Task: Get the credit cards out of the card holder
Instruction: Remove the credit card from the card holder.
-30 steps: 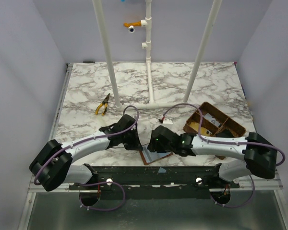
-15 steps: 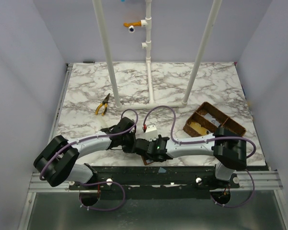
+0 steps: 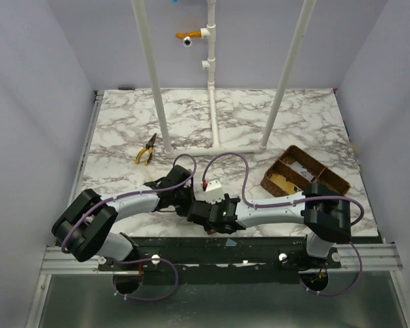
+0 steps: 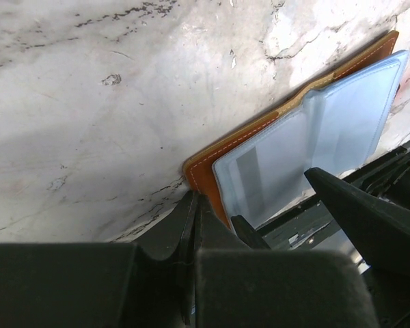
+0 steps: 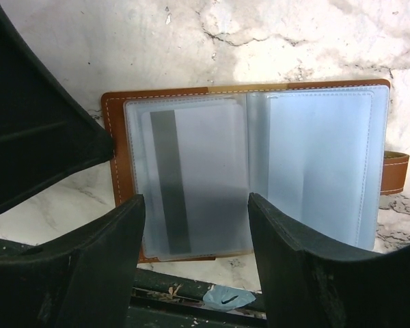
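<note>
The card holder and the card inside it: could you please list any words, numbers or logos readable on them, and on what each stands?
No text can be read in any view.
card holder: plain brown leather and clear pockets, no print.
card in one pocket: only a dark stripe shows, no print.
snap tab: plain.
blue scrap near the table edge: a dark mark, too small to read.

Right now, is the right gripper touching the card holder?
Cannot tell. In the right wrist view the open right gripper overlaps the card holder, but neither contact nor gap shows.
</note>
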